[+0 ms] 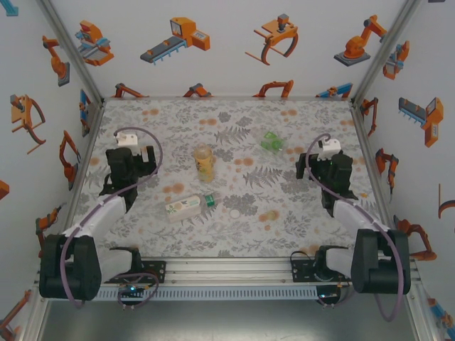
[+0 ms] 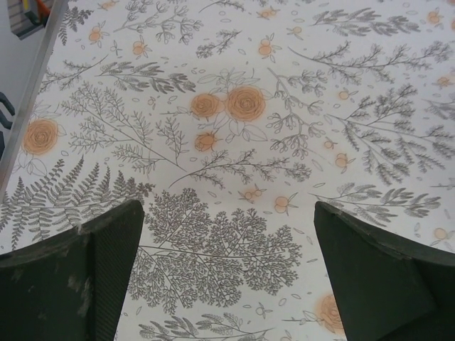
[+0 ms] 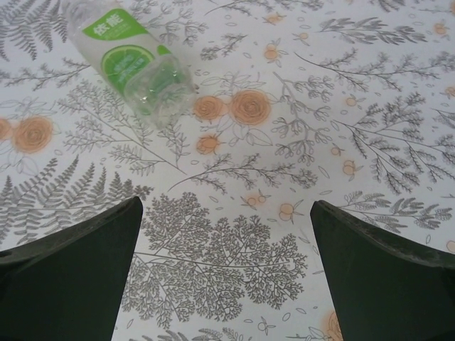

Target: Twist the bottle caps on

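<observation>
A white cap (image 1: pixel 234 212) lies on the floral table, right of a pale-labelled bottle (image 1: pixel 183 207) that lies on its side. A green cap (image 1: pixel 210 199) sits at that bottle's right end; whether it is on the neck or beside it I cannot tell. An amber bottle (image 1: pixel 204 162) stands upright mid-table. A small green-labelled bottle (image 1: pixel 271 141) (image 3: pixel 135 64) lies further back, ahead and left of my right gripper (image 1: pixel 318 158) (image 3: pixel 226 270), which is open over bare table. My left gripper (image 1: pixel 135 155) (image 2: pixel 227 270) is open too, left of the amber bottle, with nothing between its fingers.
The table (image 1: pixel 284 227) carries a fern-and-rose print and is walled on three sides by panels with robot pictures. A metal frame post (image 2: pixel 32 85) runs along the table's left edge close to the left gripper. Free tabletop lies between the arms near the front rail.
</observation>
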`<action>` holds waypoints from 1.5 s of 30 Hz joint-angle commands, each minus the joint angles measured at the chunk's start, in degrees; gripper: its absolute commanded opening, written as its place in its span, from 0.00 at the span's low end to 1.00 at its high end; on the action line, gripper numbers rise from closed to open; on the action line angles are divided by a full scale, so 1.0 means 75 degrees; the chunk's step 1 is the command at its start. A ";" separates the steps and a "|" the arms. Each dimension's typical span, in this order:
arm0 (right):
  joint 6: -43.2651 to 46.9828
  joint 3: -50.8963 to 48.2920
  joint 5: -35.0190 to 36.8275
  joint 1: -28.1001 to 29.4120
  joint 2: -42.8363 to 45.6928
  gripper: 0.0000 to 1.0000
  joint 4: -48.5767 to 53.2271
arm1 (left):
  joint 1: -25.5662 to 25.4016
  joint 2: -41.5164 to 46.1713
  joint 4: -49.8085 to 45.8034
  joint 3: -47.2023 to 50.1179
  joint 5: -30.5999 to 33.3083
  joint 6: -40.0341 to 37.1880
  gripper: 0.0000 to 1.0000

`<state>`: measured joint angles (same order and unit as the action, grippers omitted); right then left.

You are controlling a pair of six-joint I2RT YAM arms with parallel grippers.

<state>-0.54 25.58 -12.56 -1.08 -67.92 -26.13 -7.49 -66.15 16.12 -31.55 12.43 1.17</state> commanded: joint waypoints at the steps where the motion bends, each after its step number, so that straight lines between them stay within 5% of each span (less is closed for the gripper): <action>1: 0.0239 0.0653 -0.0522 0.0074 0.0031 0.91 0.1129 | -0.0033 0.0407 -0.1424 -0.0772 -0.0023 0.0661 0.97; 8: 0.0549 0.1937 -0.1383 0.0200 -0.0395 0.89 0.2806 | 0.0220 0.1212 -0.4034 -0.2245 -0.1220 0.1666 0.97; 16: 0.1616 0.3568 -0.1642 0.0584 -0.1397 0.88 0.4399 | 0.0983 0.2088 -0.4846 -0.2340 -0.2519 0.2182 0.97; 25: 0.3116 0.5557 -0.1005 0.1376 -0.3069 0.87 0.6337 | 0.1089 0.2128 -0.5975 -0.2578 -0.2277 0.0628 0.97; 45: 0.3972 0.9355 -0.0356 0.2076 -0.6554 0.88 0.8014 | 0.1173 0.2119 -0.6004 -0.2391 -0.2794 0.0739 0.97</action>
<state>27.86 91.94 -16.43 14.02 -115.72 31.33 0.86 -50.43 -28.14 -49.17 -7.31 8.01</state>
